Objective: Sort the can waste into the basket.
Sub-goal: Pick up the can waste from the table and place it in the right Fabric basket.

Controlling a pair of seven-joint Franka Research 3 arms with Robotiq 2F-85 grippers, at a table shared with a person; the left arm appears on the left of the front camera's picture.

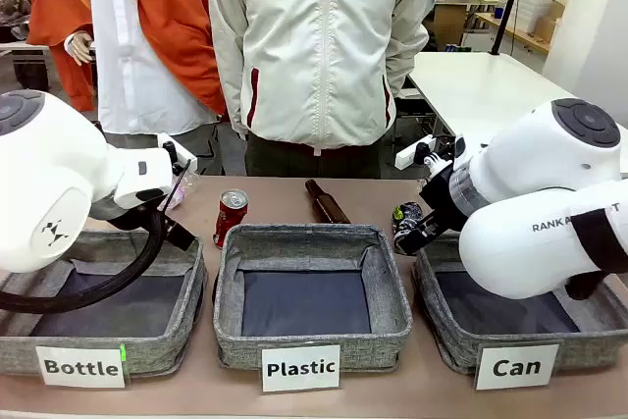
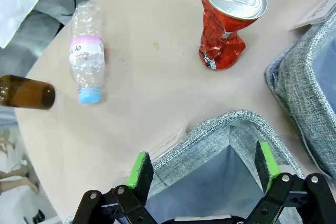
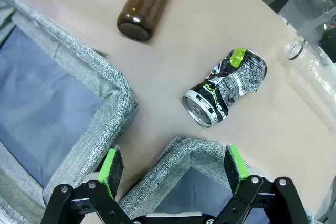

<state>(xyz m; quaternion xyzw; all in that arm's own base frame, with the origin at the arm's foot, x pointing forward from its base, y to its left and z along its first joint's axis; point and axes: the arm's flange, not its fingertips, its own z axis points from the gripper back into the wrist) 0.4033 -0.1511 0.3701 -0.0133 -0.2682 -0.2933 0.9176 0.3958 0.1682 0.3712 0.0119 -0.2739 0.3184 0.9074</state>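
Dark crushed can (image 3: 226,94) lay just beyond far rim of Can basket (image 3: 181,148) | right gripper (image 3: 173,163) spread above rim; left gripper (image 2: 205,166) spread | risk: finger could snag fabric, can could roll.

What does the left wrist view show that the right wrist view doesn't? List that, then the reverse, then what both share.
Left wrist, not right: a clear plastic bottle with pink label and blue cap. Right wrist, not left: a crushed dark metal can with yellow-green print and an uncapped clear plastic bottle. Both: the crushed red metal can with silver top, tiny at the right wrist view's top edge; grey woven fabric baskets; a brown glass bottle each, perhaps different ones; left gripper and right gripper, jaws open over a basket corner.
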